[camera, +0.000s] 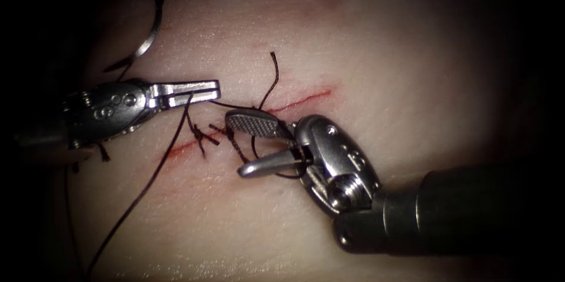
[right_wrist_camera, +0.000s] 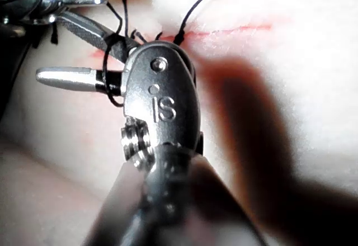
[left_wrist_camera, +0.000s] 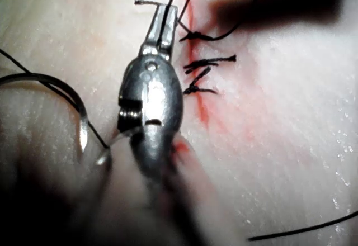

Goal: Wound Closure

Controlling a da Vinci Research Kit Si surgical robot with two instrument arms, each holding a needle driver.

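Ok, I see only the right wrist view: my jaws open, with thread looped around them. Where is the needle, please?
Observer: The needle lies free on the tissue, left of the cut and above the left tool. It is not in the tissue.
Operator: Does any tool hold it?
Observer: No. The right tool holds nothing, and the left tool's jaws are shut on the thread.
Operator: Where does that thread go?
Observer: From the left tool's jaws it runs across the tissue toward the endoscope view's lower left.
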